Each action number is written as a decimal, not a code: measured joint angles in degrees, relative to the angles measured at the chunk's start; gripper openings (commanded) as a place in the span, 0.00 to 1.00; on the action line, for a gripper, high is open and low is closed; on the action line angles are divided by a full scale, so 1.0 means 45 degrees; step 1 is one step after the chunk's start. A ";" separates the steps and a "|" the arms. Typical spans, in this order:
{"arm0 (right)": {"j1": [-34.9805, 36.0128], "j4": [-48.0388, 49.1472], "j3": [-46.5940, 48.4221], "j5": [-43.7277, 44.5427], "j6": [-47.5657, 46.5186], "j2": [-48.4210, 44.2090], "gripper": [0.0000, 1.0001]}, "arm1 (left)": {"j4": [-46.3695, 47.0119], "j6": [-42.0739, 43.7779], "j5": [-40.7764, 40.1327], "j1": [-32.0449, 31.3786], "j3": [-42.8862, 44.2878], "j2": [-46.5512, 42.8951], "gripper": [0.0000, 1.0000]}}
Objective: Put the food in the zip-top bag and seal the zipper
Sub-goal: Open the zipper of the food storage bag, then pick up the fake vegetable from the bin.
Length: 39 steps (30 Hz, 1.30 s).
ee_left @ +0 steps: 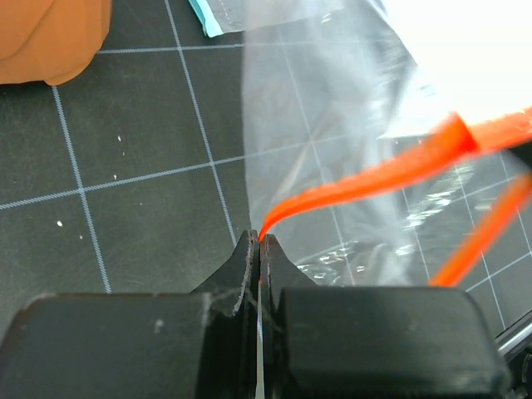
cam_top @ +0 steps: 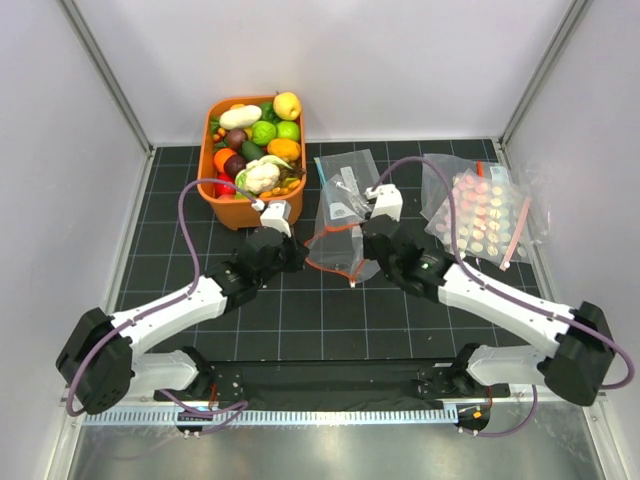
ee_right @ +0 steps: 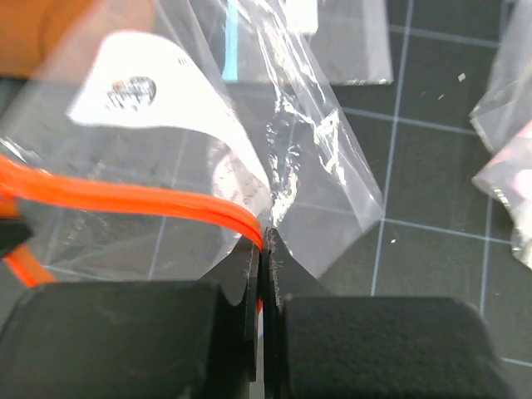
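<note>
Zipper (ee_left: 357, 187) pinched at both ends: left claw (ee_left: 258, 239) & right claw (ee_right: 264, 237) clenched tight on it.

Black tabletop (cam_top: 330, 320) with a pale grid. Upper left, an orange tub (cam_top: 240, 212) of green, yellow, white and dark red food (cam_top: 262, 132). Clear bag (cam_top: 335, 245), orange-red zipper (ee_left: 357, 187). Right, pink and orange discs (cam_top: 482, 222).

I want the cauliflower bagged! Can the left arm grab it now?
Probably not yet: the left pincer is shut on the zipper, so it's busy. The cauliflower sits uncovered on top in the orange bin.
</note>
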 measured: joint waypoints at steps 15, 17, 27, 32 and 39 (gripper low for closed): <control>0.0126 -0.0107 -0.0758 0.2336 0.0049 -0.1583 0.02 | 0.0068 0.0097 0.0340 -0.0131 0.0461 0.0432 0.43; 0.0102 -0.0180 -0.0719 0.2526 0.0058 -0.1365 0.02 | -0.0078 0.0257 0.0355 -0.0102 0.0461 0.0432 0.55; 0.0029 -0.1817 0.0583 0.4002 0.0403 0.0899 0.01 | -0.1059 0.0418 -0.0092 -0.0092 0.0461 -0.1428 0.91; -0.0068 -0.2176 0.0719 0.4639 0.0471 0.0918 0.01 | -0.1831 0.0287 -0.1564 -0.0092 0.0471 -0.2642 1.00; -0.0097 -0.2463 0.0947 0.4881 0.0316 0.1132 0.01 | -0.4012 -0.0019 -0.3954 0.0253 0.1841 -0.2613 1.00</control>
